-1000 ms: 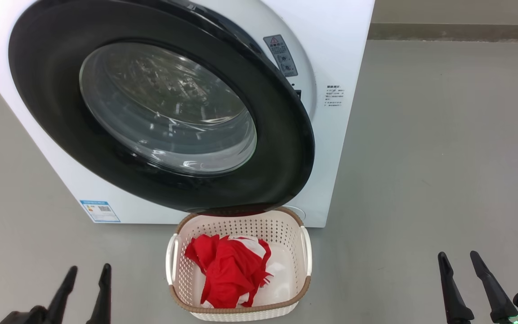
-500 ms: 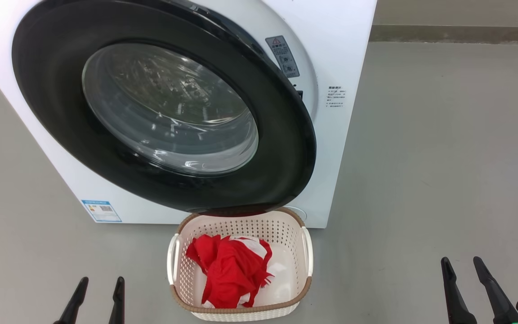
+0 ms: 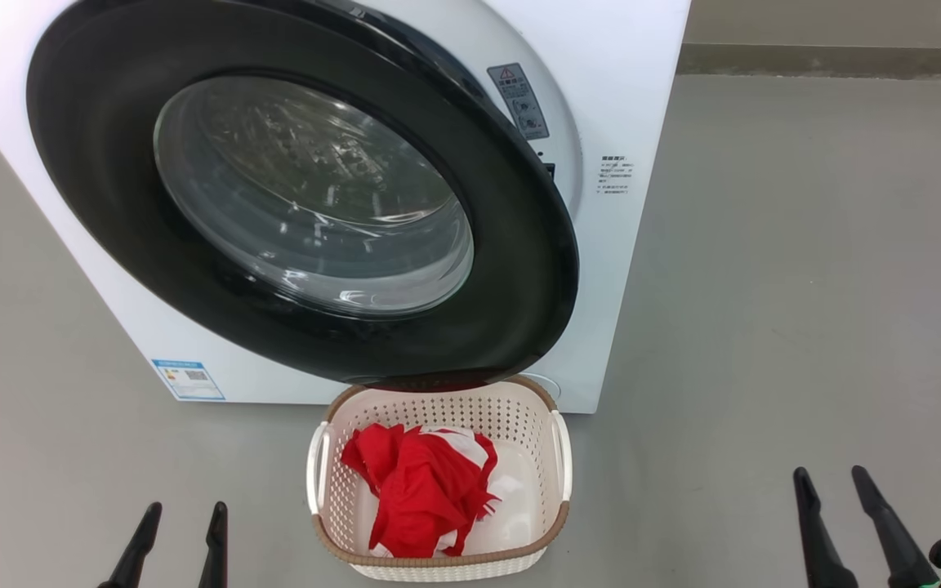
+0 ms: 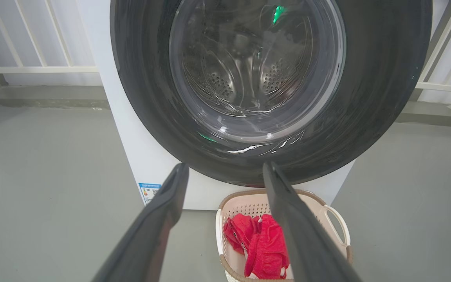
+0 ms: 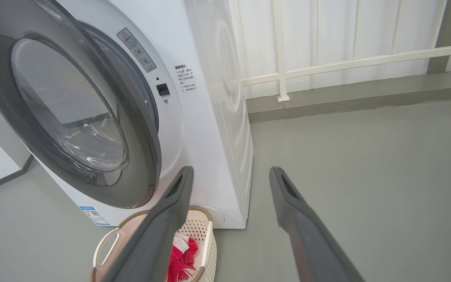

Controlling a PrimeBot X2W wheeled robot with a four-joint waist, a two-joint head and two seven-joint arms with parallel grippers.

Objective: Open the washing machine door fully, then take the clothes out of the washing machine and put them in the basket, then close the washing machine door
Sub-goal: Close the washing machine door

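Washing machine door (image 3: 307,196) at upper left and centre, black rim glossy, right edge standing just off the white washing machine (image 3: 634,73) front. Lower left: left gripper (image 3: 186,508), fingers spread wide, empty. Centre, on the grey floor (image 3: 764,286) just below the door: basket (image 3: 438,561) with red clothes (image 3: 417,490) heaped inside, toward its left side. Lower right: right gripper (image 3: 829,472), fingers wide, empty.
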